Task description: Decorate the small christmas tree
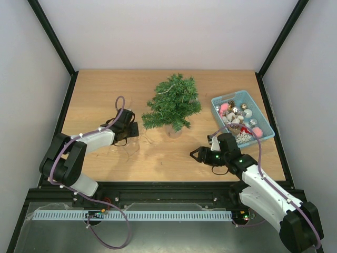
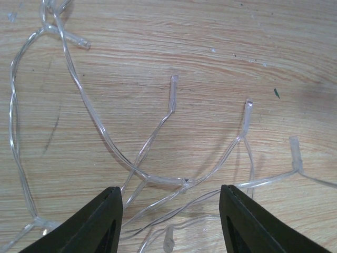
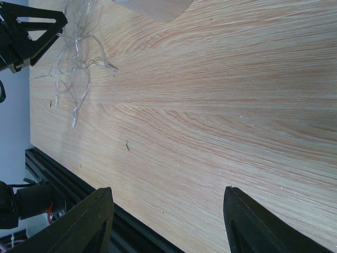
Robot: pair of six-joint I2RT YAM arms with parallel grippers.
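Wire strands (image 2: 163,180) sharp in left wrist view under open left pincer (image 2: 169,191), faint overhead; right pincer (image 3: 167,191) open

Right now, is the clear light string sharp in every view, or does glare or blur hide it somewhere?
Left wrist: the light string is sharp, each strand with a soft shadow, no glare. Top external: even light, but the string shows only as faint lines beside the left gripper. Right wrist: it is a pale, less distinct tangle in the top left corner.
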